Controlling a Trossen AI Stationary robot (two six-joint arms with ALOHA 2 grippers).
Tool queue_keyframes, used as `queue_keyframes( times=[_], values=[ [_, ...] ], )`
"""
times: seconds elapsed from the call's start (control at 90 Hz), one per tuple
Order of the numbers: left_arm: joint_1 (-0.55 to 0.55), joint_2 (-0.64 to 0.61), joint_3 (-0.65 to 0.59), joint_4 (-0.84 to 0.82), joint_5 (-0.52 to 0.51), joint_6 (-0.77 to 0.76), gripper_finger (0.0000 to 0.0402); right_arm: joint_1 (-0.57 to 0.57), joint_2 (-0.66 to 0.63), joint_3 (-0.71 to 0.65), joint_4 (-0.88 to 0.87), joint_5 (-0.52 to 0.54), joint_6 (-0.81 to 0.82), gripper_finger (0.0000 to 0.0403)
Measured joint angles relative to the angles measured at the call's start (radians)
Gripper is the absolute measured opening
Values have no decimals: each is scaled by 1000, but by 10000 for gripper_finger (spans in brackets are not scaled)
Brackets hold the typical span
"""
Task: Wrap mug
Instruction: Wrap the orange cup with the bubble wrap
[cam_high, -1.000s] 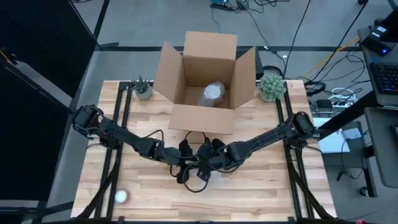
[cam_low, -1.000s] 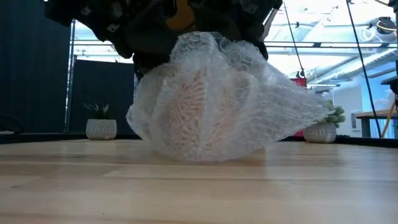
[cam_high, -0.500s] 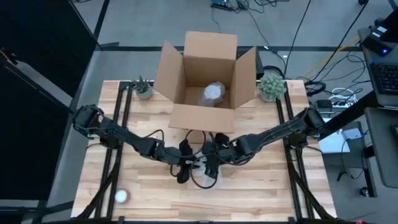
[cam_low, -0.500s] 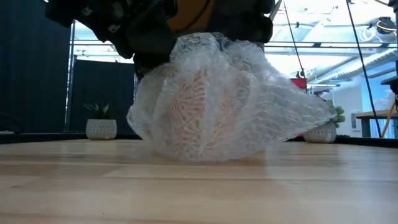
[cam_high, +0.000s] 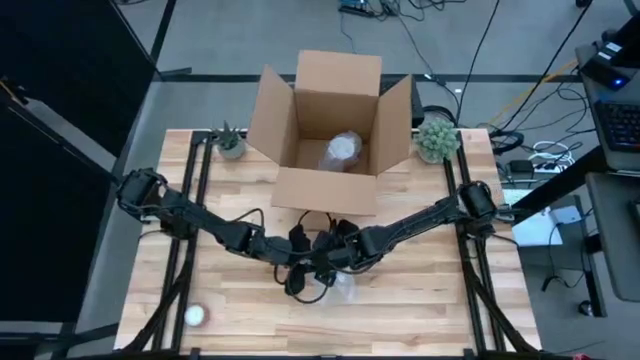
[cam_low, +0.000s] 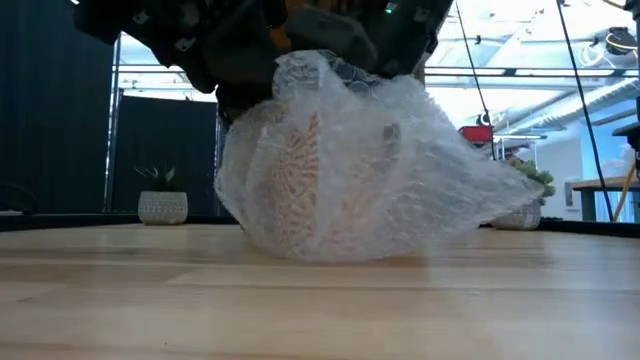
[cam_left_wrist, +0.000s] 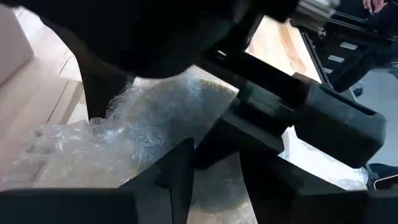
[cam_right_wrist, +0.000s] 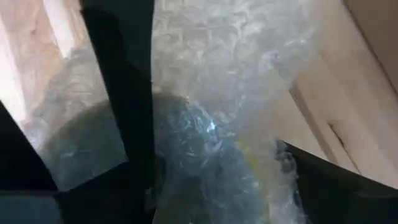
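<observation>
The mug (cam_low: 305, 175) shows pale orange through a bundle of clear bubble wrap (cam_low: 360, 165), whose underside rests on the table's middle. A loose flap (cam_low: 495, 195) trails to one side. Both grippers stand close over the bundle: my left gripper (cam_high: 300, 265) and my right gripper (cam_high: 330, 270), fingers almost meeting. In the left wrist view the wrap (cam_left_wrist: 124, 143) fills the gap between the fingers. In the right wrist view the wrap (cam_right_wrist: 217, 93) runs between the fingers. My left gripper comes at the bundle slanting down from the table's left and has wrap at the bundle's top (cam_left_wrist: 214, 180) between its two fingers. How many layers cannot be told. The bundle stays on the table. My right gripper has a bunched part of the wrap (cam_right_wrist: 211, 162) between its fingers, slanting down from the table's right. The wrap rises over the mug's top (cam_low: 320, 70), and the exact place of contact is hidden by the arms.
An open cardboard box (cam_high: 330, 120) stands at the table's far middle with another wrapped thing (cam_high: 342, 150) inside. Small potted plants (cam_high: 230, 142) (cam_high: 436, 138) flank it. A white ball (cam_high: 195, 316) lies at the near left corner.
My right gripper has gone a little toward the table's left and near edge, over the bundle. The top of the wrap has been drawn across the mug, and the trailing flap has sunk lower. The bundle's base has stayed in place.
</observation>
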Motion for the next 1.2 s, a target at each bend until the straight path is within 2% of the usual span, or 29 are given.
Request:
queue_keyframes(
  times=[0.4,0.611,0.878,1.2],
  values=[
    [-32,-74,21,-53,45,-17,120,3,1,-4,2,-49,-37,270],
    [-39,-123,74,-222,34,-14,120,10,4,-7,-5,-55,-52,270],
    [-40,-173,80,-385,26,-36,120,10,4,-6,-1,-55,-63,270],
    [-40,-222,80,-662,-153,-64,120,10,3,-6,2,-55,-62,270]
  ],
)
